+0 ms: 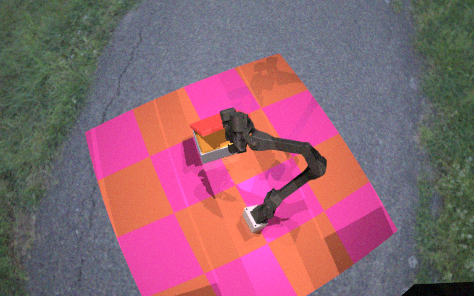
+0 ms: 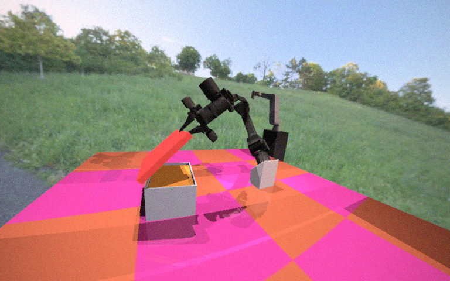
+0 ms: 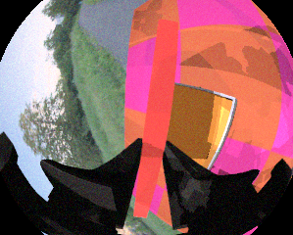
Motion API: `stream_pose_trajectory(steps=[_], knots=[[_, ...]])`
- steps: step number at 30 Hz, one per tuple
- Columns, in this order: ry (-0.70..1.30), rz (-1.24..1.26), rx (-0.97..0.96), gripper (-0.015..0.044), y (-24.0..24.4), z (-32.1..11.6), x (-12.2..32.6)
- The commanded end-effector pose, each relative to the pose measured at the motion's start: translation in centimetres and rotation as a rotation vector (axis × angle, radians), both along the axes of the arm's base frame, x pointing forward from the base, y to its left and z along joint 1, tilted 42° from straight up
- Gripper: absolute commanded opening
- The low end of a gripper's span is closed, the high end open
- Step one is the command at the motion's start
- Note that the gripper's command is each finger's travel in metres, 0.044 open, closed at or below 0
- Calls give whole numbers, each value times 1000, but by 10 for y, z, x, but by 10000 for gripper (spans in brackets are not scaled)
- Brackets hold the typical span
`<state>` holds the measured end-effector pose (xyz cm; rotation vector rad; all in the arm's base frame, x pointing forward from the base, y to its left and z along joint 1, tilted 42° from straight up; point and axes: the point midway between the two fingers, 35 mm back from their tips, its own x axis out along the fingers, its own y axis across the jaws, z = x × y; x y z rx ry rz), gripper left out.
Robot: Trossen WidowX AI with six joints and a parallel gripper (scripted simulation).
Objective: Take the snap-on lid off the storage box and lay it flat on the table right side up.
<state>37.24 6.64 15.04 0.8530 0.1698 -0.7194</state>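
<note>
And the tool point(image 1: 228, 140) point(image 2: 186, 133) point(image 3: 153, 144) grips the red lid point(image 1: 206, 125) point(image 2: 164, 156) point(image 3: 160, 83) by its upper edge, the lid slanting steeply, far edge down, beside the open box point(image 1: 215, 155) point(image 2: 170, 203) point(image 3: 230, 115)!

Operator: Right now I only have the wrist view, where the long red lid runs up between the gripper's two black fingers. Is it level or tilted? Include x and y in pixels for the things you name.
Observer: Tilted. In the exterior view the long red lid point(image 1: 207, 125) point(image 2: 163, 156) point(image 3: 158, 93) slopes down from the black gripper point(image 1: 236, 144) point(image 2: 186, 131) point(image 3: 153, 144) to its far end.

Operator: And the grey-walled box with the orange inside?

Observer: The grey-walled box point(image 1: 217, 155) point(image 2: 170, 203) point(image 3: 223, 95) stands upright on the pink and orange checkered table point(image 1: 140, 253) point(image 2: 325, 243) point(image 3: 200, 15).

Operator: Which end is gripped?

Observer: The upper one.
</note>
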Motion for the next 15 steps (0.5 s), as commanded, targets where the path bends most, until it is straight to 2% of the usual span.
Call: stream_pose_trajectory(steps=[1,15], knots=[[-4,5,4,0,-4,6,-2],[-3,5,2,0,-24,24,-9]])
